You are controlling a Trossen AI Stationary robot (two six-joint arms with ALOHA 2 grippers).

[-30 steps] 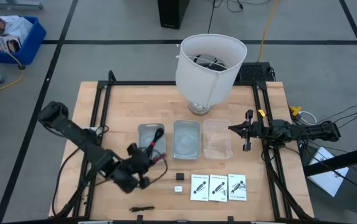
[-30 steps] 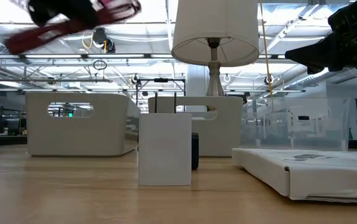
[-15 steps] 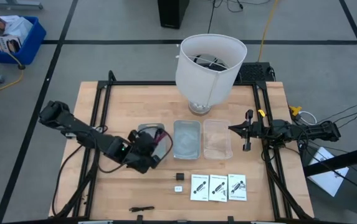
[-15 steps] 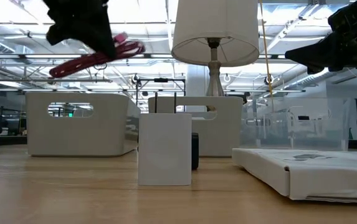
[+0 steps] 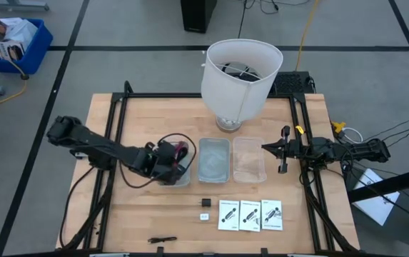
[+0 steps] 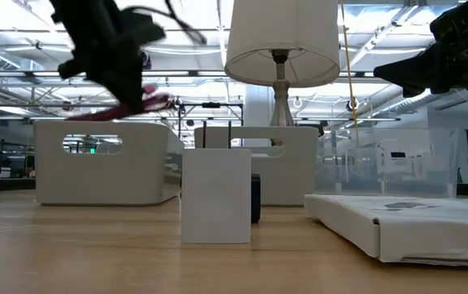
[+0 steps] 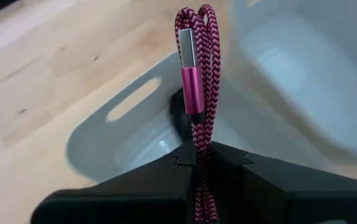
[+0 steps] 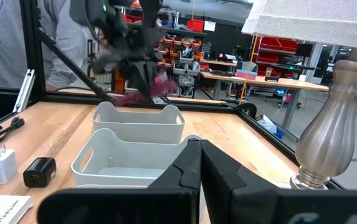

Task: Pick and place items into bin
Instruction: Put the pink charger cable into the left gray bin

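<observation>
A: Where is the left gripper (image 5: pixel 170 158)?
B: Over the leftmost of the three bins, a grey bin (image 5: pixel 163 148) on the wooden table (image 5: pixel 140 114). Its fingers are clenched on a coiled dark-red braided cable (image 7: pixel 198 93), whose metallic USB plug points away from the wrist. In the low view the cable (image 6: pixel 123 108) hangs above the bin wall, clear of it.

A: Is anything already in that bin?
B: Something dark lies in it just behind the cable, too blurred to name.

A: And the right gripper (image 5: pixel 283 151)?
B: Clamped shut on nothing, hovering at the right edge of the clear bin (image 5: pixel 249 158), beside the lamp (image 5: pixel 240 71).

A: What else is on the table?
B: Near the front edge, three white card packets (image 5: pixel 250 215) lie in a row. Just left of them sit a small black cube (image 5: pixel 206 203) and a small white block (image 5: pixel 203 216). A thin black cable (image 5: pixel 161 240) lies at the near edge, farther left. The middle bin (image 5: pixel 214 160) stands between the other two.
</observation>
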